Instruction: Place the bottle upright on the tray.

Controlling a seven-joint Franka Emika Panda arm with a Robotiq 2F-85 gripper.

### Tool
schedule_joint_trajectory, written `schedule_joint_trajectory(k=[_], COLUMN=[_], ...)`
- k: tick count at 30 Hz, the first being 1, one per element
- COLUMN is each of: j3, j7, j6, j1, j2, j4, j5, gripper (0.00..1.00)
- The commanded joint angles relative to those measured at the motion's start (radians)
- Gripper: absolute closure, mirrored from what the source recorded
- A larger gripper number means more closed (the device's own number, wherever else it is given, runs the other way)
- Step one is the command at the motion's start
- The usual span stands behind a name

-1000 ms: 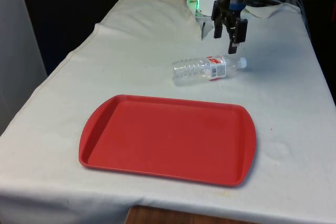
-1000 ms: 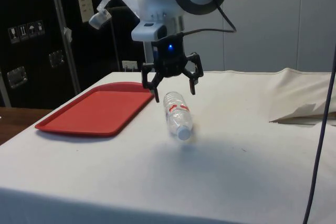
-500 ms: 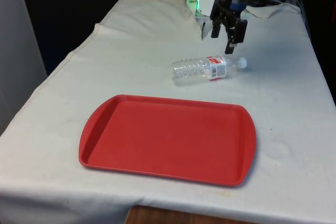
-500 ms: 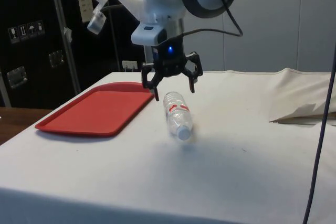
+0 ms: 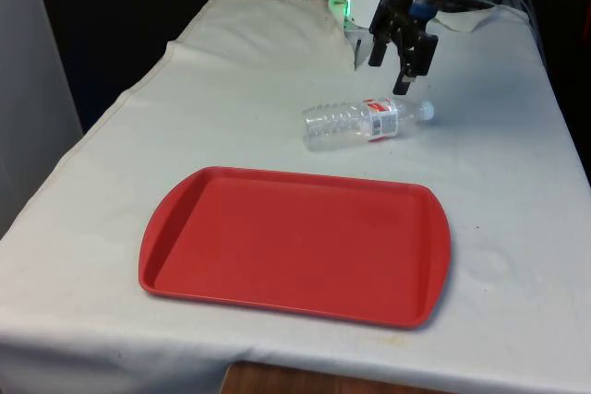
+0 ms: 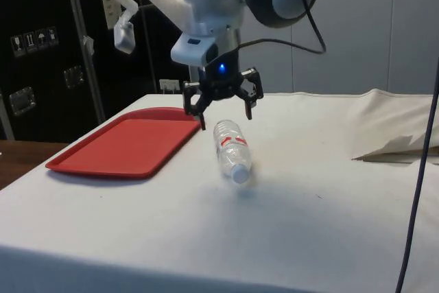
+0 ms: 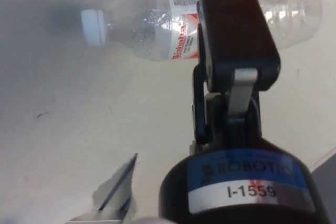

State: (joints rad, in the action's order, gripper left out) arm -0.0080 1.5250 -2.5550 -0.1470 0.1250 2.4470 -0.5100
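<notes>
Bottle [image 5: 367, 122] lies on its side on the surface, just past the tray's [image 5: 185, 265] far edge. Gripper [image 6: 221, 104] hovers above it, fingers spread, empty. Risks: the round body rolls off-line on descent (thin plastic, could also crush), or an off-centre grab tips it on the tray.

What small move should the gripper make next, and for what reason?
Probably lower straight down over the bottle. It lies on its side on the cloth beyond the red tray, and the open gripper hangs just above it, holding nothing.
</notes>
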Motion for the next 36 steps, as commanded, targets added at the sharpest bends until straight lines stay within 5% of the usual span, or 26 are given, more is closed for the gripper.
schedule_joint_trajectory(k=[1, 5, 6, 13, 14, 15, 21, 22, 23, 29, 30, 36], j3=[-0.006, -0.002, 0.003, 0.013, 0.02, 0.016, 0.026, 0.031, 0.026, 0.03, 0.035, 0.037], j7=[-0.036, -0.084, -0.051, -0.17, -0.148, -0.182, -0.254, -0.227, -0.264, -0.33, -0.304, -0.395], j6=[0.001, 0.006, 0.001, 0.013, 0.007, 0.012, 0.013, 0.007, 0.014, 0.024, 0.019, 0.038], j1=[-0.006, -0.007, -0.001, -0.01, -0.002, -0.01, -0.008, -0.003, -0.009, -0.009, -0.003, -0.009], j2=[-0.001, -0.001, 0.0, 0.005, 0.006, 0.006, 0.015, 0.019, 0.015, 0.017, 0.02, 0.019], j4=[-0.007, -0.009, -0.001, -0.008, -0.001, -0.007, -0.006, -0.001, -0.006, -0.006, -0.001, -0.001], j5=[-0.043, -0.097, -0.058, -0.185, -0.16, -0.196, -0.271, -0.239, -0.283, -0.358, -0.328, -0.426], gripper=[0.0, 0.0, 0.0, 0.0, 0.0, 0.0, 0.0, 0.0, 0.0, 0.0, 0.0, 0.0])
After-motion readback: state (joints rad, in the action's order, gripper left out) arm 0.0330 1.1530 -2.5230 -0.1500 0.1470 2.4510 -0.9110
